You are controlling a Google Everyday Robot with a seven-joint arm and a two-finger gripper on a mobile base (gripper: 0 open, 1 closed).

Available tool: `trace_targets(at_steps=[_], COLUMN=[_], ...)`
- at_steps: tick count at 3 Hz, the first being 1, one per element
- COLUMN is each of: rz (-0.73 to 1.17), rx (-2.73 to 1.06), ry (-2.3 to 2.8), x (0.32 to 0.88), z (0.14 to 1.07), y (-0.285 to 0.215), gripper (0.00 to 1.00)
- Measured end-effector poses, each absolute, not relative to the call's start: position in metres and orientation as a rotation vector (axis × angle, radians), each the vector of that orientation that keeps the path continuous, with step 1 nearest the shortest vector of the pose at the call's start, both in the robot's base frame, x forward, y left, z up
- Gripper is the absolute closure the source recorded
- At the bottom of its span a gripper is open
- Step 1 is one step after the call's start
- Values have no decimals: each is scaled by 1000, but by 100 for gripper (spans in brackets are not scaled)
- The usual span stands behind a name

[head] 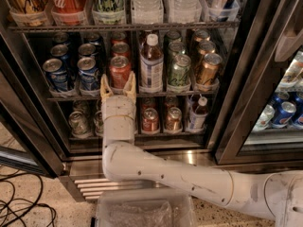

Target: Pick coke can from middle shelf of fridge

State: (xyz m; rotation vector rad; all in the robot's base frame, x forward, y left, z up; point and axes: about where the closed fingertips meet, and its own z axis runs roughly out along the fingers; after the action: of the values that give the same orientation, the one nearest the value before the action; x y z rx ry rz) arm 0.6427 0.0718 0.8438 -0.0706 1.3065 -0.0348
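Note:
The fridge (258,89) stands open before me, steel-framed with a dark interior. On its middle shelf (156,93) the red coke can (120,71) stands at the front of its row, between blue cans on its left and a labelled bottle on its right. My gripper (118,82) reaches in at the shelf's edge, open, with one yellowish fingertip on each side of the coke can's lower half. The white arm runs down from it and off to the lower right.
Blue cans (71,72) fill the left of the shelf; a bottle (151,65), green cans (179,70) and gold cans (207,70) stand to the right. Silver, red and copper-coloured cans (150,119) and a bottle line the rack below. A clear bin (144,212) and cables (21,207) lie on the floor.

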Motion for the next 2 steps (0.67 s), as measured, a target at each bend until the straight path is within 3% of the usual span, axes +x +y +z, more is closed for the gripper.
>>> trace_targets(at_steps=[2], rz=[-75], rx=[-46], ry=[1314], x=[663], z=[847], y=[64], gripper=[37])
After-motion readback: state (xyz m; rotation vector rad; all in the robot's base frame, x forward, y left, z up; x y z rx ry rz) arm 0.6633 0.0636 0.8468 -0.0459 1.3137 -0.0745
